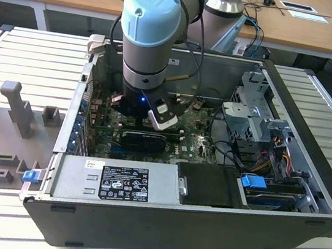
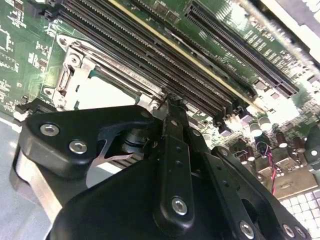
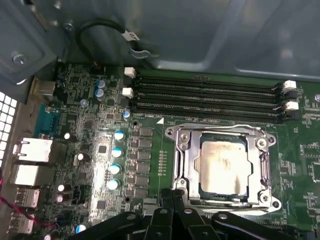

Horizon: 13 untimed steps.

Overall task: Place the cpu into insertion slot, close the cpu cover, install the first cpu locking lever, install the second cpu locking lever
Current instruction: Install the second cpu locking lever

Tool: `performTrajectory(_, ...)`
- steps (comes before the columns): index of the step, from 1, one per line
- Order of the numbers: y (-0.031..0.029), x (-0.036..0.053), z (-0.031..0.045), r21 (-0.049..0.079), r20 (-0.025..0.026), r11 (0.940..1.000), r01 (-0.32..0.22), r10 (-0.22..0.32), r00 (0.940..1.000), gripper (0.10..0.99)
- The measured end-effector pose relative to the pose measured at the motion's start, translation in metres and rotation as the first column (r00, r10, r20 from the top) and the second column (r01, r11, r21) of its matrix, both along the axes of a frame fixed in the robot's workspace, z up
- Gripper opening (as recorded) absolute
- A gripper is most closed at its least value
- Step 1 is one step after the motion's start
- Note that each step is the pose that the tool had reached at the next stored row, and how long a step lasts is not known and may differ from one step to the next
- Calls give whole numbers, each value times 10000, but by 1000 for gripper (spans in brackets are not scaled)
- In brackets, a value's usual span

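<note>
The cpu [image 3: 222, 165], a pale silvery square, lies seated in the insertion slot [image 3: 172, 133] on the green board. The silvery metal cpu cover [image 3: 188, 162] lies flat over it, its window framing the chip. A thin metal lever [image 3: 215, 127] runs along the slot's edge beside the memory slots. My gripper [image 3: 172, 196] is shut, its black fingertips pressed together at the slot's edge opposite the memory slots. The second wrist view shows the same fingertips [image 2: 169, 102] at the cover's rim, beside the cpu [image 2: 102, 92]. In the exterior view the arm reaches down into the open computer case, the gripper [image 1: 145, 113] low over the board.
Long black memory slots [image 3: 205, 97] run beside the socket. Capacitors [image 3: 118, 152] and rear ports [image 3: 30, 150] stand on the board. The case walls [image 1: 201, 228], a power supply [image 1: 120, 183] and drive cages [image 1: 259, 122] hem the arm in. A grey fixture [image 1: 14, 103] lies outside the case.
</note>
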State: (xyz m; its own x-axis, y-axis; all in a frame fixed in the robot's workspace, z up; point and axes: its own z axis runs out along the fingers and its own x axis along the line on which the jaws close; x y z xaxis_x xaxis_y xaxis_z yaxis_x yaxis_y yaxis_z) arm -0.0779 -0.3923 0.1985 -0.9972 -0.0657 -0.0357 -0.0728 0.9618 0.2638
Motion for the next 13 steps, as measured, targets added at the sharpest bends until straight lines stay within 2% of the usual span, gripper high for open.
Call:
performTrajectory(4, 0, -24, -18, 176, 21, 9998, -5, 5, 10000, 106)
performTrajectory(7, 0, -32, -9, 212, 28, 9998, -9, 9, 10000, 106)
performTrajectory(11, 1, -34, 145, 211, 28, 9998, -7, 6, 10000, 106)
performTrajectory(12, 1, -34, 162, 212, 28, 9998, -7, 6, 10000, 106)
performTrajectory(13, 1, -34, 236, 212, 28, 9998, -2, 2, 10000, 106)
